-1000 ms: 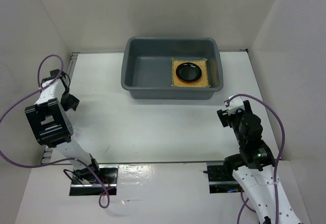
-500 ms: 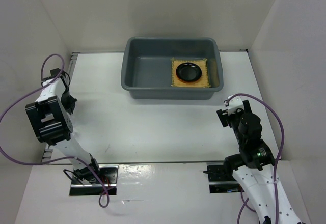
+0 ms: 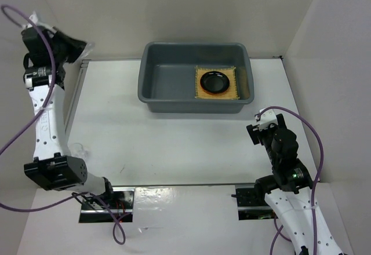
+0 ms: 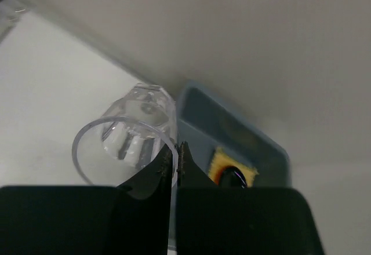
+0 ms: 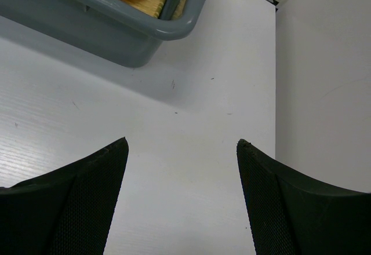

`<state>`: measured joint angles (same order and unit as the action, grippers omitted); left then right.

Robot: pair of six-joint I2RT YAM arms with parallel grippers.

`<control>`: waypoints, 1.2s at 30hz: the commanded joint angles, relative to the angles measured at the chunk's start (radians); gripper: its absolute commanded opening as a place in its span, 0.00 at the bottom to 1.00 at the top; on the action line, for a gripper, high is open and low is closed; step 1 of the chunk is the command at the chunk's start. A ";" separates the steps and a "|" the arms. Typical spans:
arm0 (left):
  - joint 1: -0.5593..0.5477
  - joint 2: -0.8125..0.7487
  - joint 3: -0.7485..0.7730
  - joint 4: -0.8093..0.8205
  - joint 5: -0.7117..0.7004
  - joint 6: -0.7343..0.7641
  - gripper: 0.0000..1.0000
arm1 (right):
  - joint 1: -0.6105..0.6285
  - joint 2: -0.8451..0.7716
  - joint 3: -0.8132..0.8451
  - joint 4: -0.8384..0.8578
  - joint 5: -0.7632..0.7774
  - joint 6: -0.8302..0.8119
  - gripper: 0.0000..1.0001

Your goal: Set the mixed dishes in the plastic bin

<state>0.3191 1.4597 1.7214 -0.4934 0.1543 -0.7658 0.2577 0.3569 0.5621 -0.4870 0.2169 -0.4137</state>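
Left end effector (image 4: 175,155) high at far left, clamped on glass cup (image 4: 130,130) rim. Right end effector (image 5: 182,145) apart, raised above surface (image 3: 174,142). Mat (image 3: 233,95), orange plate (image 3: 204,90), black plate (image 3: 215,81) stacked in bin's (image 3: 174,105) right end.

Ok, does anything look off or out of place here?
Only the glass cup: the left gripper pinches its rim, tipped sideways, raised at the far left corner, well away from the bin. Nothing looks spilled or broken.

I get bright, even overhead light, soft shadow under the plastic bin (image 3: 174,101). Left wrist feed is dim and soft; glass cup (image 4: 130,133) blurred.
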 commanded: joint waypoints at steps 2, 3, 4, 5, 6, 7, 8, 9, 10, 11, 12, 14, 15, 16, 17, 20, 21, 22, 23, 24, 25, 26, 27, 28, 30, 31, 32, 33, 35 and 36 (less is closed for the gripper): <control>-0.217 0.172 0.194 -0.079 0.162 0.154 0.00 | 0.009 0.005 -0.005 0.028 0.002 -0.004 0.80; -0.266 0.227 0.275 -0.158 0.101 0.210 0.00 | 0.009 0.005 -0.005 0.028 0.002 -0.004 0.80; -0.317 0.328 0.420 -0.230 0.056 0.262 0.00 | 0.009 0.005 -0.005 0.028 0.002 -0.004 0.80; -0.421 0.374 0.488 -0.366 -0.006 0.307 0.00 | 0.009 0.005 -0.005 0.028 0.002 -0.004 0.80; -0.474 0.411 0.539 -0.410 -0.147 0.363 0.00 | 0.009 0.005 -0.005 0.028 0.012 -0.004 0.80; -0.517 0.483 0.579 -0.445 -0.191 0.385 0.00 | 0.009 0.005 -0.005 0.028 0.012 -0.004 0.80; -0.581 0.525 0.672 -0.523 -0.232 0.398 0.00 | 0.009 0.005 -0.005 0.028 0.012 -0.004 0.80; -0.606 0.562 0.697 -0.548 -0.269 0.398 0.00 | 0.009 0.005 -0.005 0.028 0.012 -0.004 0.80; -0.623 0.599 0.698 -0.548 -0.291 0.398 0.00 | 0.009 0.005 -0.005 0.028 0.012 -0.004 0.80; -0.643 0.613 0.686 -0.559 -0.291 0.398 0.00 | 0.009 0.005 -0.005 0.028 0.012 -0.004 0.80; -0.653 0.648 0.685 -0.568 -0.291 0.398 0.00 | 0.009 0.005 -0.005 0.028 0.012 -0.004 0.80; -0.675 0.686 0.670 -0.586 -0.300 0.398 0.00 | 0.009 0.005 -0.005 0.028 0.012 -0.004 0.80; -0.687 0.698 0.652 -0.586 -0.283 0.408 0.00 | 0.009 0.005 -0.005 0.028 0.012 -0.004 0.80; -0.687 0.715 0.652 -0.596 -0.273 0.408 0.00 | 0.009 0.005 -0.005 0.028 0.012 -0.004 0.80; -0.701 0.731 0.638 -0.596 -0.262 0.408 0.00 | 0.009 0.005 -0.005 0.028 0.012 -0.004 0.80; -0.730 0.801 0.629 -0.605 -0.262 0.408 0.00 | 0.009 0.005 -0.005 0.028 0.012 -0.004 0.80; -0.744 0.814 0.629 -0.605 -0.262 0.408 0.00 | 0.009 0.005 -0.005 0.028 0.012 -0.004 0.80; -0.744 0.827 0.629 -0.605 -0.272 0.408 0.00 | 0.009 0.005 -0.005 0.028 0.012 -0.004 0.80; -0.756 0.858 0.639 -0.605 -0.272 0.408 0.00 | 0.009 0.005 -0.005 0.028 0.012 -0.004 0.80; -0.756 0.876 0.650 -0.605 -0.272 0.408 0.00 | 0.009 0.005 -0.005 0.028 0.012 -0.004 0.80; -0.767 0.893 0.661 -0.614 -0.272 0.408 0.00 | 0.009 0.005 -0.005 0.028 0.012 -0.004 0.80; -0.776 0.916 0.661 -0.614 -0.259 0.399 0.00 | 0.009 0.005 -0.005 0.028 0.012 -0.004 0.80; -0.776 0.927 0.670 -0.614 -0.259 0.399 0.00 | 0.009 0.005 -0.005 0.028 0.012 -0.004 0.80; -0.787 0.938 0.687 -0.614 -0.268 0.399 0.00 | 0.009 0.005 -0.005 0.028 0.012 -0.004 0.80; -0.787 0.962 0.687 -0.614 -0.279 0.399 0.00 | 0.009 0.005 -0.005 0.028 0.012 -0.004 0.80; -0.787 0.978 0.696 -0.614 -0.279 0.399 0.00 | 0.009 0.005 -0.005 0.028 0.012 -0.004 0.81; -0.787 0.987 0.705 -0.614 -0.279 0.390 0.00 | 0.009 0.005 -0.005 0.028 0.012 -0.004 0.82; -0.787 0.987 0.705 -0.614 -0.279 0.390 0.00 | 0.009 0.005 -0.005 0.028 0.012 -0.004 0.82; -0.787 1.013 0.730 -0.614 -0.279 0.381 0.00 | 0.009 0.005 -0.005 0.028 0.012 -0.004 0.82; -0.787 1.013 0.730 -0.614 -0.279 0.381 0.01 | 0.009 0.005 -0.005 0.028 0.003 -0.004 0.82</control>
<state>-0.4801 2.4454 2.4096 -1.1004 -0.1116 -0.3912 0.2584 0.3569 0.5621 -0.4870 0.2203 -0.4137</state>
